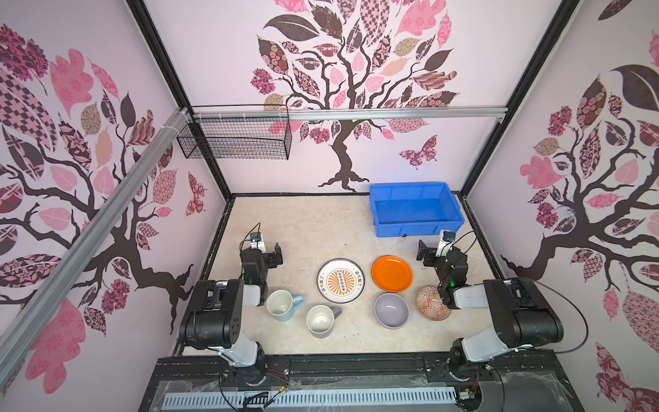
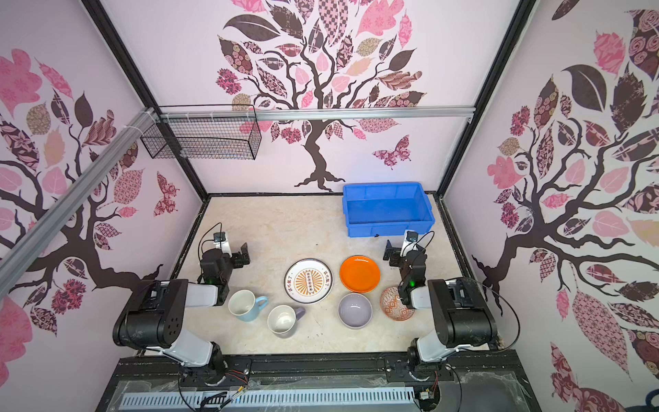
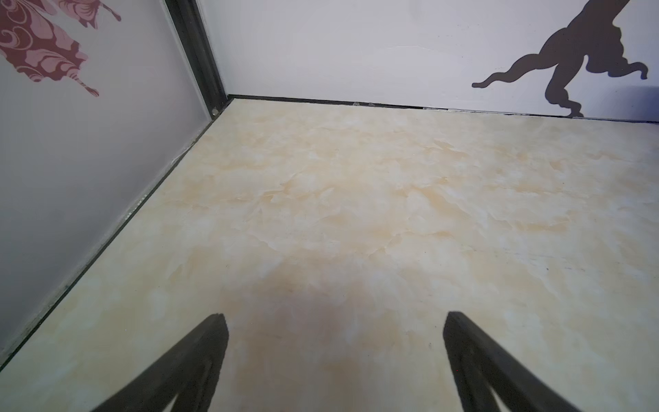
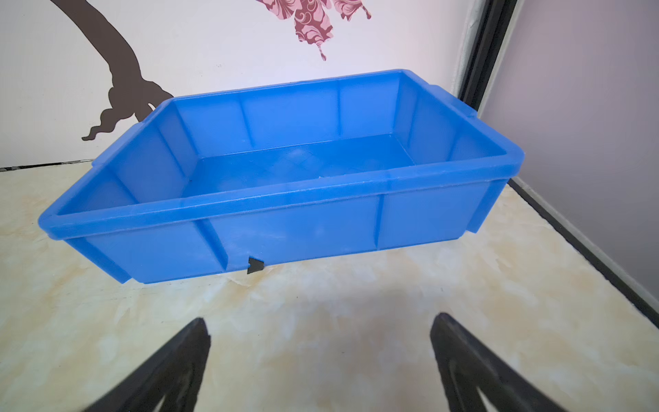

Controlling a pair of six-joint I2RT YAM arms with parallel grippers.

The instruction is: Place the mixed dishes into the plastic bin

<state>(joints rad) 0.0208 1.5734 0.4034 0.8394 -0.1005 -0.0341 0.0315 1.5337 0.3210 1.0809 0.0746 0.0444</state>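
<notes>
In both top views a sunburst plate point(image 1: 341, 281) and an orange plate point(image 1: 392, 273) lie mid-table. In front of them stand a lavender bowl point(image 1: 391, 310), an orange-white patterned bowl point(image 1: 429, 303), a light-blue mug point(image 1: 281, 305) and a lavender mug point(image 1: 321, 320). The blue plastic bin point(image 1: 415, 208) point(image 4: 285, 228) stands empty at the back right. My left gripper point(image 1: 263, 249) point(image 3: 335, 321) hovers open over bare table, left of the plates. My right gripper point(image 1: 441, 249) point(image 4: 319, 324) is open just in front of the bin, holding nothing.
A black wire basket point(image 1: 235, 137) hangs on the back wall at the upper left. Patterned walls close in the table point(image 1: 303, 228) on three sides. A small black chip point(image 4: 255, 265) lies at the bin's near wall.
</notes>
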